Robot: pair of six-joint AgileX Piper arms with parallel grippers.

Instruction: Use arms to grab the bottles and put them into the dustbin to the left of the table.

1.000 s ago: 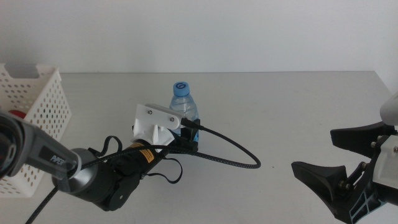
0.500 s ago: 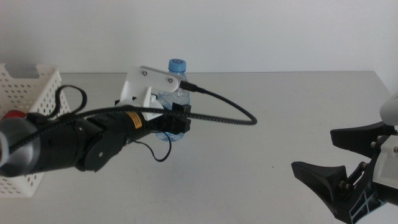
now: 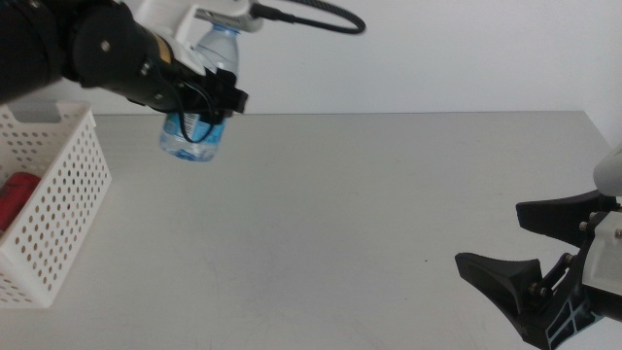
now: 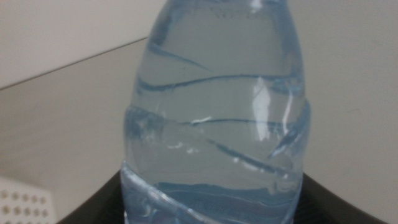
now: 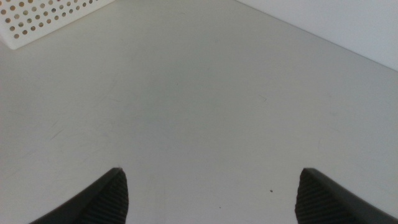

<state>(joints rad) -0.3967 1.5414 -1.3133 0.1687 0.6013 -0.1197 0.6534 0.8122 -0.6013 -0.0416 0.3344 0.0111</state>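
My left gripper is raised high over the table's back left, shut on the small clear blue-labelled bottle, which hangs tilted a short way right of the dustbin. The left wrist view is filled by that bottle between the dark jaws. The white perforated dustbin stands at the table's left edge with a red can inside it. At the lower right my right gripper waits, open, with nothing but bare table between its fingers in the right wrist view.
The light-grey table stretches between the two arms. A thick black cable loops from the left wrist at the top of the view. A corner of the dustbin shows in the right wrist view.
The left arm has lifted the clear bottle off the table and carried it up and to the left, toward the dustbin. The right arm has stayed still.
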